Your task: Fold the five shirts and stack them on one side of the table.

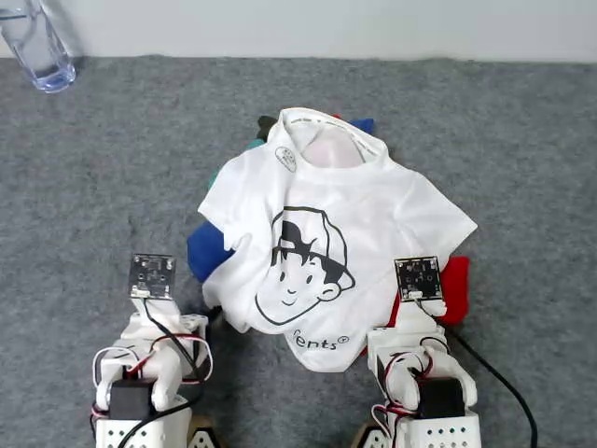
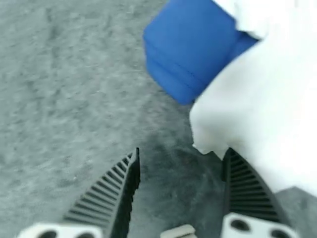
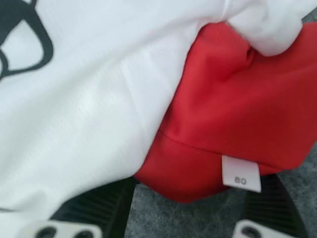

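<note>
High view: bright, even, diffuse light from overhead. Grey felt-like table cover lit uniformly, no glare. White cotton shirt with black cartoon print close to washed out, folds faint. Soft narrow shadow along its near hem.
Left wrist view: dimmer; soft shadow under blue fabric shirt; dark patch on cover between black ribbed fingers of left gripper.
Right wrist view: red fabric shirt shaded in creases.

White twin arms.
Left arm, right arm: black motors, red and black cables, ribbed black end effector fingers.
</note>
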You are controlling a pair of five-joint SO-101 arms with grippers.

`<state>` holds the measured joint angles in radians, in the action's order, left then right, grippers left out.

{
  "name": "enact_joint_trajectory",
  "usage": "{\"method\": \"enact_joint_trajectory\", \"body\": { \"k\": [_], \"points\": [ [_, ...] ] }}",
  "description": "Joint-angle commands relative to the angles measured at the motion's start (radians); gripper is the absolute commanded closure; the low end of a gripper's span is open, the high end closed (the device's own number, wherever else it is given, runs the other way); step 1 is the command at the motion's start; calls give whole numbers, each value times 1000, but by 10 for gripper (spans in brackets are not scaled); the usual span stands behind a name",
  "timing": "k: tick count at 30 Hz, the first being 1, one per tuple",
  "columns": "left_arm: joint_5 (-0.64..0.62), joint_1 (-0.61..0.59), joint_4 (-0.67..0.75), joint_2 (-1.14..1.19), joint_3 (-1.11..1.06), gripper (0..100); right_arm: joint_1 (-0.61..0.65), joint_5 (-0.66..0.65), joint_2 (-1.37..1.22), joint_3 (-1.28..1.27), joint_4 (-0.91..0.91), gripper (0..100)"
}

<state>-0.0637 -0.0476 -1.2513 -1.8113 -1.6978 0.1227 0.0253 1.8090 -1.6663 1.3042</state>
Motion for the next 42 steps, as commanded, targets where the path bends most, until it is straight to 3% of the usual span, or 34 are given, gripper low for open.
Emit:
{"method": "enact_joint_trajectory", "body": {
  "k": [1, 12, 17, 26, 27, 31, 42],
  "points": [
    [9, 29, -9, -9, 15, 744, -2, 6, 4, -17, 4, 680],
    [3, 5, -72, -11, 193, 745, -2, 6, 4, -17, 4, 680],
    [6, 28, -175, -9, 266, 745, -4, 6, 4, -17, 4, 680],
    [9, 141, -180, -9, 271, 743, -4, 6, 4, -17, 4, 680],
    [26, 160, -180, -9, 271, 743, -4, 6, 4, -17, 4, 680],
    [298, 170, -167, -12, 306, 743, -2, 6, 4, -17, 4, 680],
    [327, 35, 12, -11, 585, 745, -4, 6, 4, -17, 4, 680]
  ]
}}
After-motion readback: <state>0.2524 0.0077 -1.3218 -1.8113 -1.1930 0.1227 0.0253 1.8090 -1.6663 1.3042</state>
